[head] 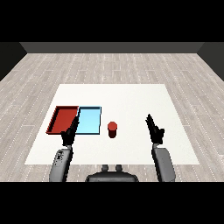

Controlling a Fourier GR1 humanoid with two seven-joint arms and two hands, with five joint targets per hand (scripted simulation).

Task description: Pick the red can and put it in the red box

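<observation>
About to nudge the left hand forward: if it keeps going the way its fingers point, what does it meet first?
Probably the blue tray: the left hand points up across its near-left corner, close to the red tray. Height above the rim is unclear.

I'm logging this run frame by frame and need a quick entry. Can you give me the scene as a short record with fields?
table: white table, on a wood-plank floor
red can: red can upright on the table, right of the trays, held by no robot hand
red tray: red tray, leftmost, nothing visible in it
blue tray: light blue tray, directly right of the red tray
left robot hand: left robot hand open, fingers straight, over the trays' near edge
right robot hand: right robot hand open, right of the can, apart from it
task status: can not yet picked
</observation>
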